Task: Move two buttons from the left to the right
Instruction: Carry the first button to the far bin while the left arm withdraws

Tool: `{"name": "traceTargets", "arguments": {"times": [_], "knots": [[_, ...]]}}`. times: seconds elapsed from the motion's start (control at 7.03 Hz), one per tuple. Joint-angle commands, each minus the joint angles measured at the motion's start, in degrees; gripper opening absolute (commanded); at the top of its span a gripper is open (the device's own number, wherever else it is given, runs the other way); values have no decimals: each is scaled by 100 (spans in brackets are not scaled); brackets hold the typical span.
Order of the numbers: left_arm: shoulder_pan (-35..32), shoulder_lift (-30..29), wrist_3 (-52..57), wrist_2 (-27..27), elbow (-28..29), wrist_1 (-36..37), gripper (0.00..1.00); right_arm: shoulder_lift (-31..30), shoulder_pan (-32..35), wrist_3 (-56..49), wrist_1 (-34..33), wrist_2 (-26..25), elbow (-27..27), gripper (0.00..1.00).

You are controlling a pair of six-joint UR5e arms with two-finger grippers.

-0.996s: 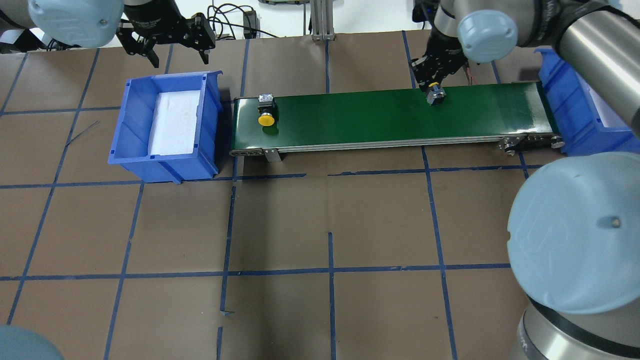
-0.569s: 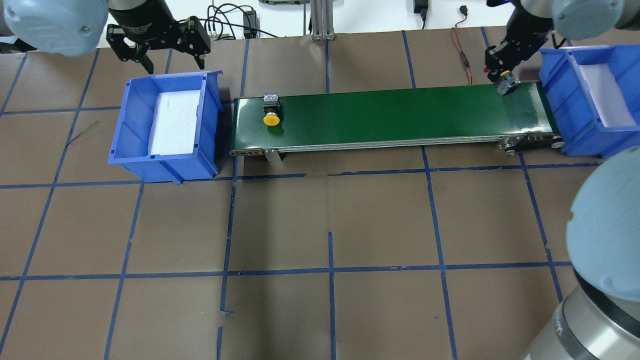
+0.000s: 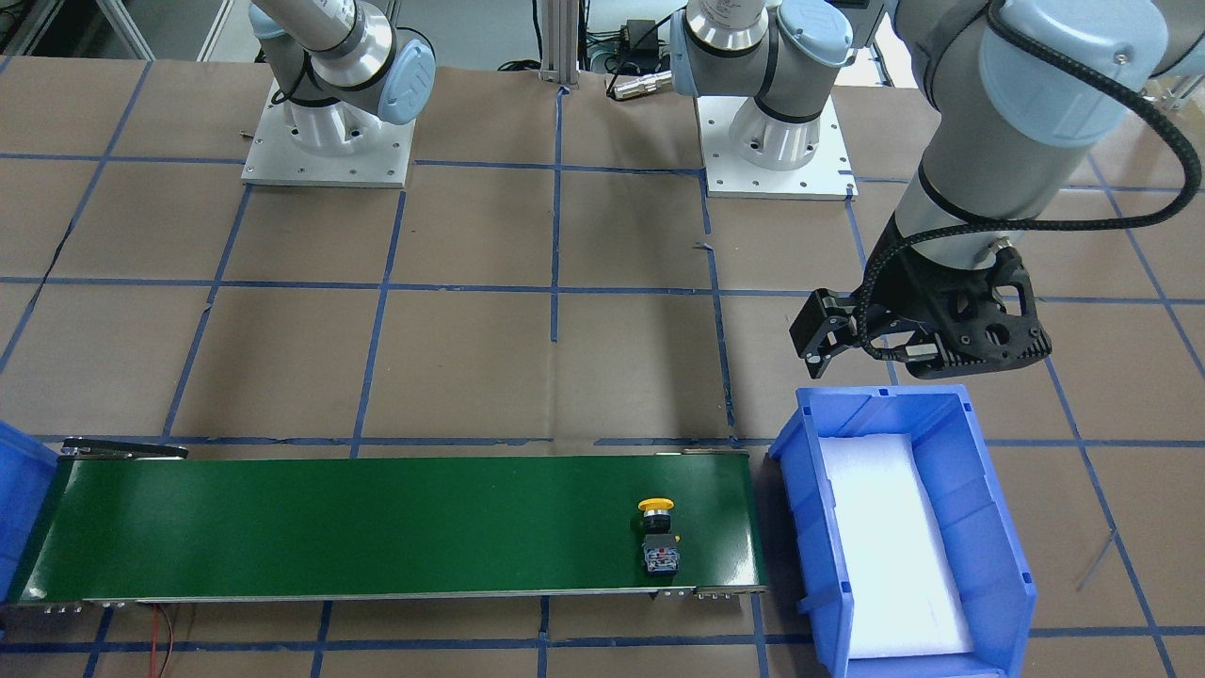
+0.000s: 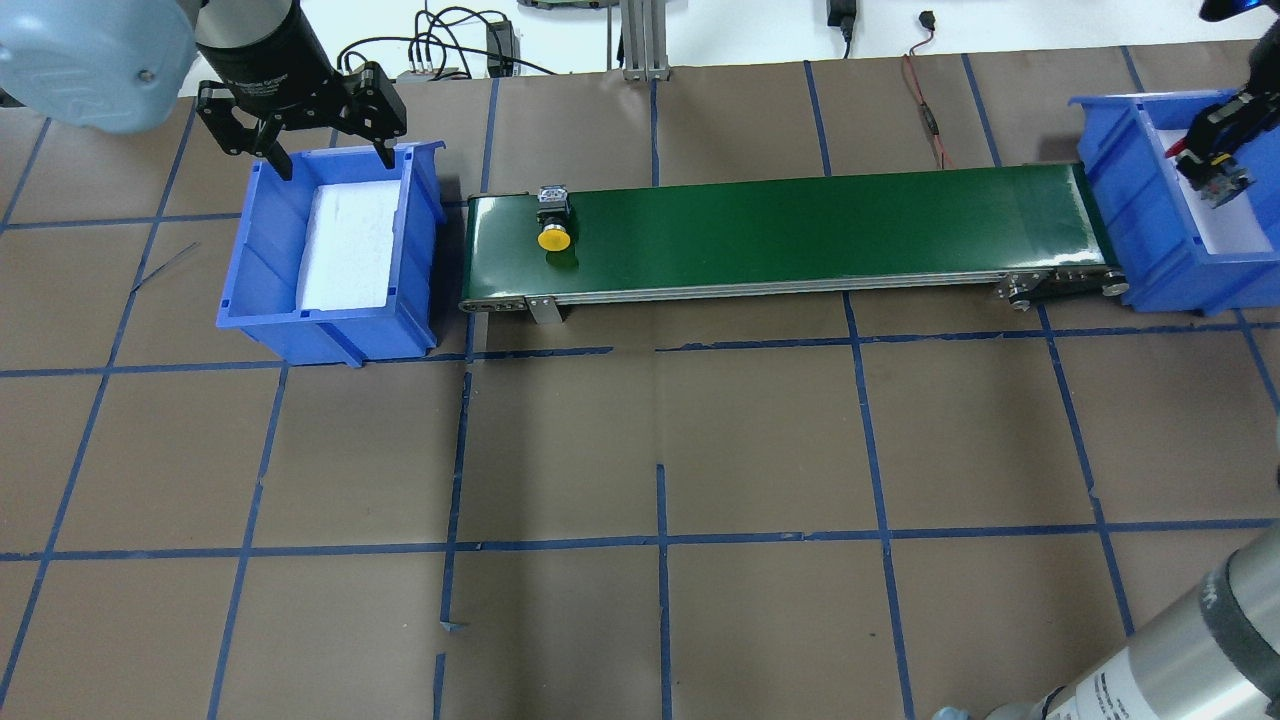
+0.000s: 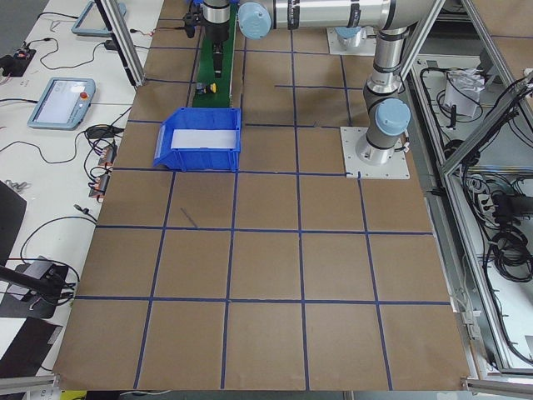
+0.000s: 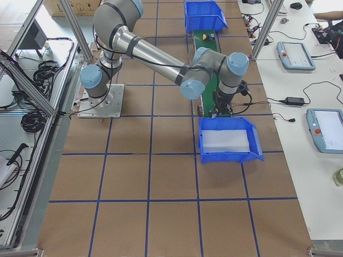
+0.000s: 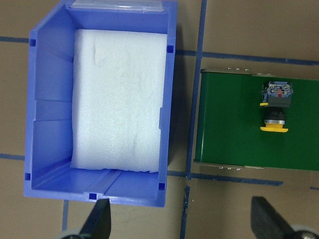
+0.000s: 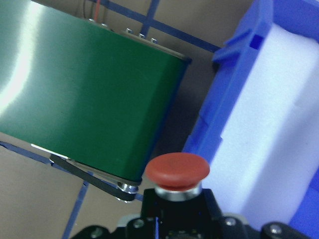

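Note:
A yellow button point(image 4: 553, 226) lies on its side at the left end of the green conveyor belt point(image 4: 800, 230); it also shows in the front view point(image 3: 657, 539) and the left wrist view point(image 7: 275, 107). My left gripper point(image 4: 333, 160) is open and empty above the far rim of the left blue bin point(image 4: 330, 330); its fingers point(image 7: 99, 219) show in the left wrist view. My right gripper point(image 4: 1215, 172) is shut on the red button point(image 8: 177, 172), holding it over the right blue bin point(image 4: 1130, 205).
Both bins hold white foam pads, the left one point(image 7: 119, 99) and the right one point(image 8: 279, 114). The belt's right end point(image 8: 84, 99) sits next to the right bin's wall. The brown table has blue tape lines.
My right gripper has carried the red button from mid-belt rightwards to over the right bin. My left gripper has moved nearer over the left bin's rim. The yellow button has shifted slightly right.

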Motion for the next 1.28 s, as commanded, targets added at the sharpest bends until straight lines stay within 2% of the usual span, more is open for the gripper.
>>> {"name": "traceTargets", "arguments": {"times": [0.0,0.28,0.57,1.14], "knots": [[-17,-40,-252,-164,71,110,100,69,-443,-345,-9,-30,-108,4],[0,-13,61,-138,10,95,100,340,-462,-301,-341,-153,-196,5],[-26,-31,954,-165,-16,15,100,779,-444,-292,-859,-136,-302,5],[-52,127,777,-269,-376,76,100,1290,-409,-275,-1195,-153,-442,5]]}}
